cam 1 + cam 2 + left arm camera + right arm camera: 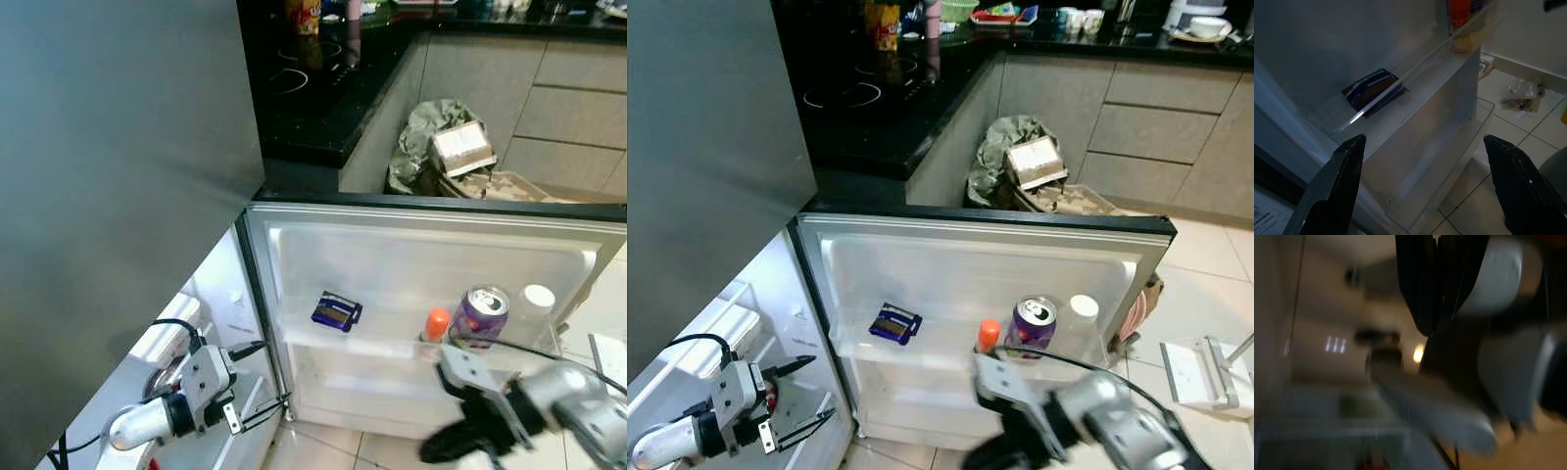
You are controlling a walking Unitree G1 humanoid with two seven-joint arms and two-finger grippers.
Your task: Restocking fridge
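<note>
The right arm reaches across low in front of the open fridge door (431,245), and its gripper (453,446) hangs below the door shelf; it is blurred, so I cannot tell whether its fingers are parted or what they touch. The left gripper (798,397) is held low beside the fridge's hinge side, its fingers (1334,191) spread wide and holding nothing, pointing toward the door shelf (1415,81). On that shelf a dark blue packet (336,311) lies tilted toward the hinge end. Toward the free end stand an orange-capped bottle (435,324), just beside it a purple can (479,315), upright with its top unopened, and then a white-capped container (537,300). Beyond the door are a black countertop (313,88) and a bag of rubbish (1019,166) on the floor.
</note>
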